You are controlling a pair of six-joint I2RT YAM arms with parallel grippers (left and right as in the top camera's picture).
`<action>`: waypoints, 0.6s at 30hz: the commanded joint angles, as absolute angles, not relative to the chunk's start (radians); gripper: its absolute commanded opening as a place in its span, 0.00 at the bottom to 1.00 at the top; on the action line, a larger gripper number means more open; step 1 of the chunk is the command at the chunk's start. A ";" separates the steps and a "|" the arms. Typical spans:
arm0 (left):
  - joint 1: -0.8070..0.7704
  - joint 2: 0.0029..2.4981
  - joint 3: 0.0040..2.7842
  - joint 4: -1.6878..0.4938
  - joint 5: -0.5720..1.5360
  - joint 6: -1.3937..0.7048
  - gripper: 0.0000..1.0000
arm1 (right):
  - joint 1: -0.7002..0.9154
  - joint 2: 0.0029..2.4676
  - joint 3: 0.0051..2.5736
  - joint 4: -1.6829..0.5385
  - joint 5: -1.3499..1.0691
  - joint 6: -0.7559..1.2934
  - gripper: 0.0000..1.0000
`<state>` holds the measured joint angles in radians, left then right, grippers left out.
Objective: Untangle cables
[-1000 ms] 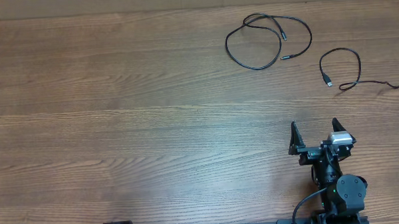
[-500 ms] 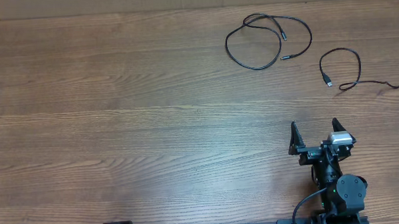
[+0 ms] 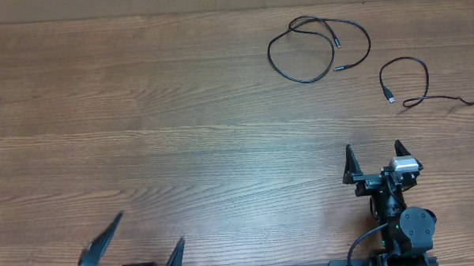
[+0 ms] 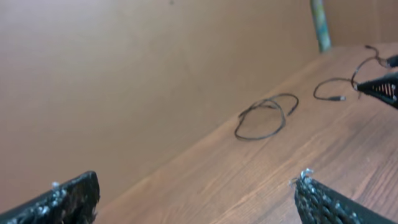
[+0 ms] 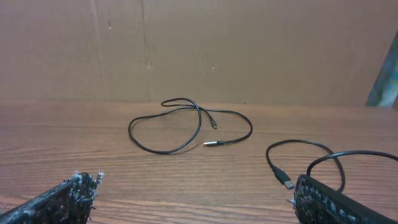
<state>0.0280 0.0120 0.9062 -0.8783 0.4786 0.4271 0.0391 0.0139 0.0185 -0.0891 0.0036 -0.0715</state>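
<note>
**Item 1: right claw** [image 3: 373,149]. Released, its fingers spread wide with nothing between them. It sits low over the table [image 3: 141,113] at the near edge. In its own camera [image 5: 198,180] only the two finger ends show, at the bottom corners.

**Item 2: left claw** [image 3: 152,228]. Released, its fingers wide apart and empty. It is at the near edge, far to the left of the right claw, and blurred in the overhead view. Its own camera [image 4: 198,180] is tilted and looks across the table.

**Item 3: looped cable** [image 3: 317,47]. Thin and black, it lies flat in one loose loop that crosses itself, with both plug ends inside or beside the loop. It is well ahead of the right claw and a little to its left [image 5: 199,124]. It is far ahead and to the right of the left claw [image 4: 266,106]. Neither claw touches it.

**Item 4: second cable** [image 3: 409,79]. Thin and black, with one open curve and a plug at its near end; its other end runs off towards the table's right edge. It is ahead of the right claw and slightly to its right [image 5: 298,142], nearer than the looped cable and apart from it. Nothing touches it.

**Item 5: wall** [image 5: 249,43]. Brown board standing behind the far edge of the table.
</note>
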 commanded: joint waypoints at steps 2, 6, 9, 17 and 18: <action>0.033 0.005 0.745 -0.725 0.581 0.442 1.00 | 0.036 0.003 0.008 -0.083 -0.002 -0.083 1.00; 0.033 0.006 0.637 -0.625 0.598 0.442 0.99 | 0.036 0.003 0.008 -0.083 -0.002 -0.083 1.00; 0.033 0.006 0.598 -0.617 0.611 0.442 1.00 | 0.036 0.003 0.008 -0.083 -0.002 -0.083 1.00; 0.033 0.006 0.581 -0.610 0.594 0.513 1.00 | 0.036 0.003 0.008 -0.083 -0.002 -0.083 1.00; 0.033 0.006 0.573 -0.601 0.595 0.548 1.00 | 0.036 0.003 0.008 -0.083 -0.002 -0.083 1.00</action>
